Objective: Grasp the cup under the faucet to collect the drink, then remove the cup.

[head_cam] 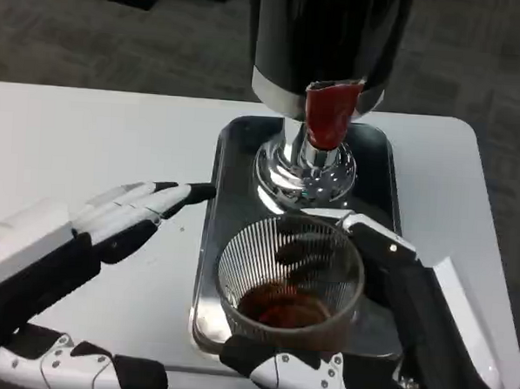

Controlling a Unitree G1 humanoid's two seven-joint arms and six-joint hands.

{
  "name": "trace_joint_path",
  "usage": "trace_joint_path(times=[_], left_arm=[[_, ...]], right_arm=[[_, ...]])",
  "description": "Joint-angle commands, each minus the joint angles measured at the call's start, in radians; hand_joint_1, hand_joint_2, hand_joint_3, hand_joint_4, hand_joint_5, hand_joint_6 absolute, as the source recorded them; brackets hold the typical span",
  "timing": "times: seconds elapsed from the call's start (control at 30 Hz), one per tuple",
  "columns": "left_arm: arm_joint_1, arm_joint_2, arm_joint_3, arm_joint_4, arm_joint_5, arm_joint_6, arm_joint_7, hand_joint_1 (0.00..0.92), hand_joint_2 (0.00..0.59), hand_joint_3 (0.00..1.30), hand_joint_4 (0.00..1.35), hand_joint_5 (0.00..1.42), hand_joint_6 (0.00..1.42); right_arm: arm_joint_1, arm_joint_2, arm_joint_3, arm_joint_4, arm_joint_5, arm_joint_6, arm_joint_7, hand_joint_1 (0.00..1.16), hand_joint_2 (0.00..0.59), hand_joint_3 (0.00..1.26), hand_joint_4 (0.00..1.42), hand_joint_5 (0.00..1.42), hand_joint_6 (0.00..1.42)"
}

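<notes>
Cup, ribbed clear glass holding a little dark drink, is lower centre above the metal tray, gripped by the right hand. Likely rigid, slippery, spill-prone; grip mid-wall. Left hand lies spread, holding nothing.

no legible txt, labels, nos. anywhere

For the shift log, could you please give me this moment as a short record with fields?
cup: ribbed clear cup held above the metal tray, a little dark red drink in its bottom
dispenser: black and silver body, red faucet handle above the tray
right hand: right hand wrapped around the cup, fingers in front and behind
left hand: left hand open over the white table, fingertips near the tray's left edge, holding nothing
</notes>
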Motion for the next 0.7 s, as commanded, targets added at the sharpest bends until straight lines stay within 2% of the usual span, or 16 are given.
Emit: trace_joint_path(times=[0.03, 0.7], left_arm=[[0.01, -0.006, 0.006, -0.027, 0.005, 0.014, 0.015, 0.0, 0.013, 0.03, 0.0, 0.0, 0.0], [0.011, -0.054, 0.005, -0.051, 0.04, 0.046, 0.066, 0.0, 0.024, 0.03, 0.0, 0.0, 0.0]], right_arm=[[0.035, 0.028, 0.065, -0.062, 0.007, 0.01, 0.004, 0.84, 0.157, 0.67, 0.7, 0.88, 0.89], [0.015, 0.026, 0.075, -0.064, 0.004, 0.04, 0.028, 0.84, 0.157, 0.67, 0.7, 0.88, 0.9]])
